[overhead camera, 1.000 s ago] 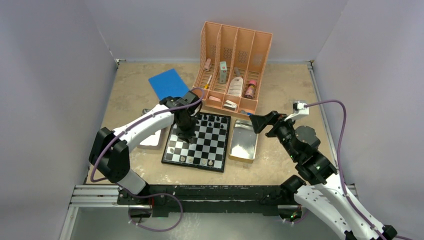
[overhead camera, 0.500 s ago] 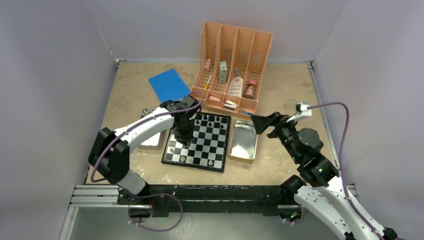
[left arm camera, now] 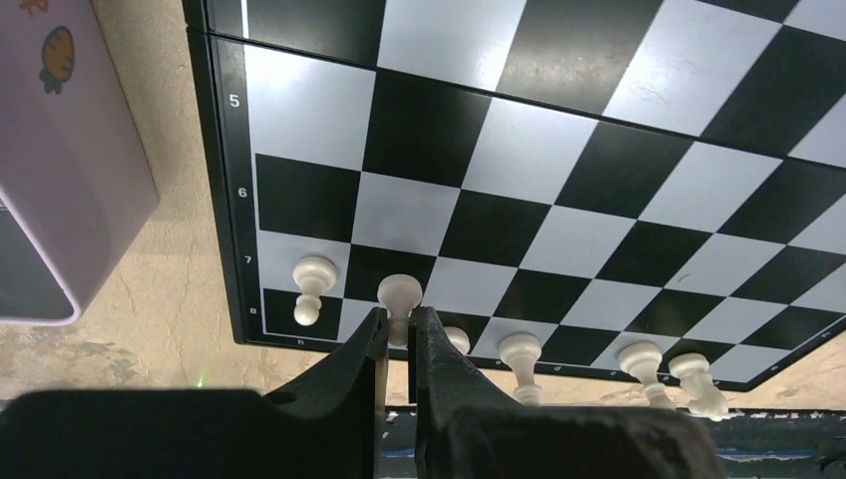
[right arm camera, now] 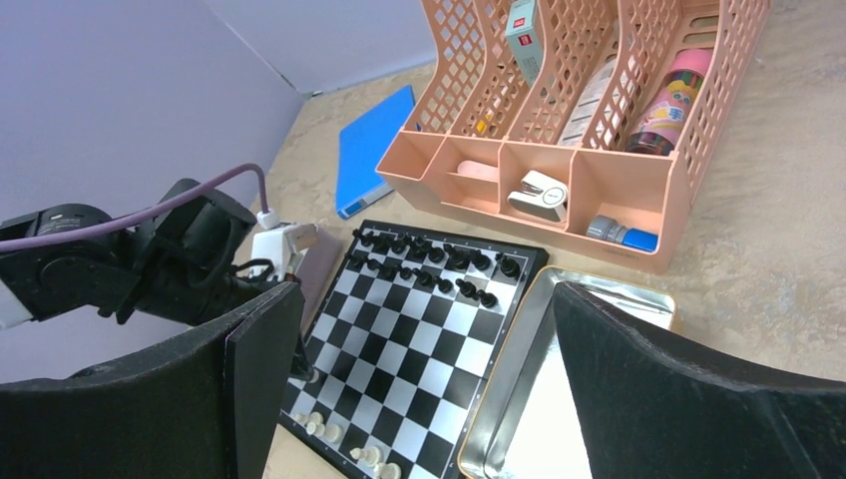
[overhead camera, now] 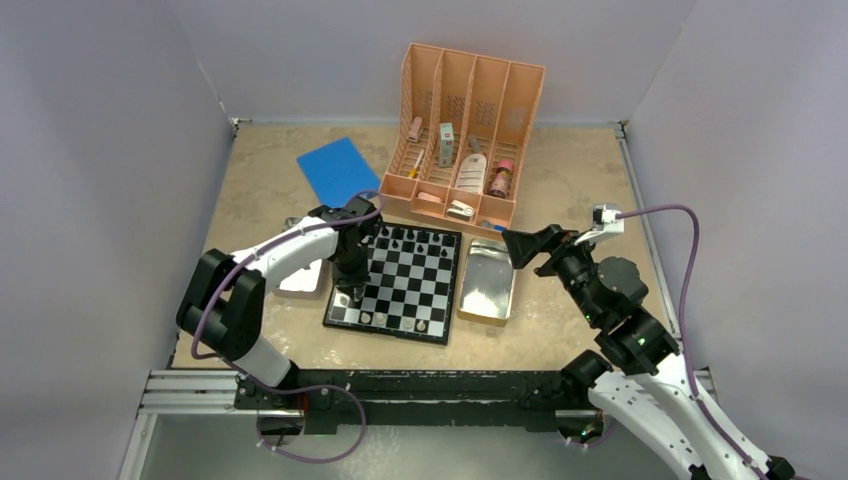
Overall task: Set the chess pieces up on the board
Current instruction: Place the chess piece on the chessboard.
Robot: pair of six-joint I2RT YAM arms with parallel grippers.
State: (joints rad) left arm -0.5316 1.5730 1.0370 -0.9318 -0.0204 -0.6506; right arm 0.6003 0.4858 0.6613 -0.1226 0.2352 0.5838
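The board [overhead camera: 408, 283] lies mid-table, with black chess pieces [overhead camera: 415, 240] filling its two far rows. Several white pieces [overhead camera: 395, 321] stand along the near edge. My left gripper [overhead camera: 349, 291] is low over the near-left corner of the board. In the left wrist view this left gripper [left arm camera: 400, 321] is shut on the stem of a white pawn [left arm camera: 401, 293], beside another white pawn [left arm camera: 311, 285] on the board [left arm camera: 559, 150]. My right gripper [overhead camera: 521, 245] hangs wide open and empty, right of the board. The right wrist view looks across at the board [right arm camera: 419, 339] and the black pieces [right arm camera: 429, 257].
A shiny metal tray [overhead camera: 487, 287] lies right of the board, under the right gripper. A second tray with a pale box [overhead camera: 300, 277] sits left of the board, partly under the left arm. A peach organizer [overhead camera: 465, 130] and a blue book [overhead camera: 337, 167] stand behind.
My left gripper has carried the white pawn from the board's left middle toward its near-left corner and lower. The right arm has hardly moved.
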